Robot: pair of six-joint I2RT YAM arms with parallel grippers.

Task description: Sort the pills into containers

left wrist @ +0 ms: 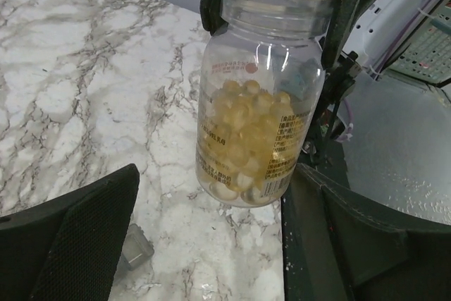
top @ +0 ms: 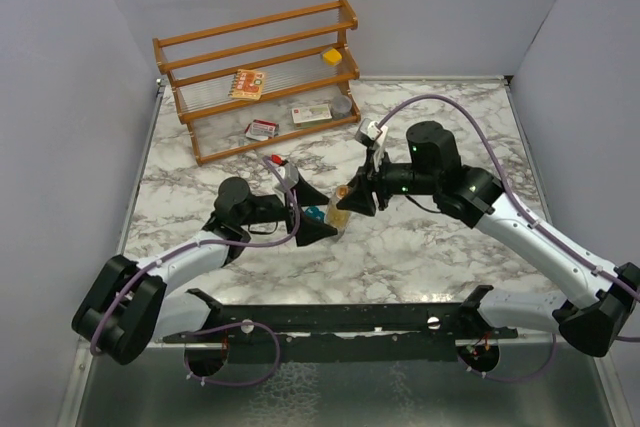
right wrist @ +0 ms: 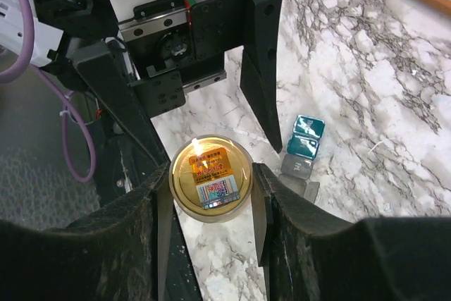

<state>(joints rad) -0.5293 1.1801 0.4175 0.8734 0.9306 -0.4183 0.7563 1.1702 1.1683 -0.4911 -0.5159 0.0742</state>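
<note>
A clear bottle [left wrist: 257,103] with a wide cap hangs upright well above the marble, about half full of pale yellow pills [left wrist: 243,128]. My right gripper [right wrist: 211,182] is shut on the bottle [right wrist: 210,177] at its cap, one finger on each side. My left gripper [left wrist: 211,206] stands open around the bottle's lower part; its left finger [left wrist: 77,237] is well clear, its right finger [left wrist: 331,237] close beside the bottle. The containers [right wrist: 303,147], a short strip with two teal lids and grey ones, lie on the table beside the bottle. In the top view both grippers meet mid-table at the bottle [top: 339,215].
A wooden rack [top: 260,77] stands at the back left, with flat printed packets [top: 247,83] and a yellow item [top: 331,55] on it. A small red and white thing [top: 275,160] lies in the rack. A black bar [top: 330,322] runs along the near edge.
</note>
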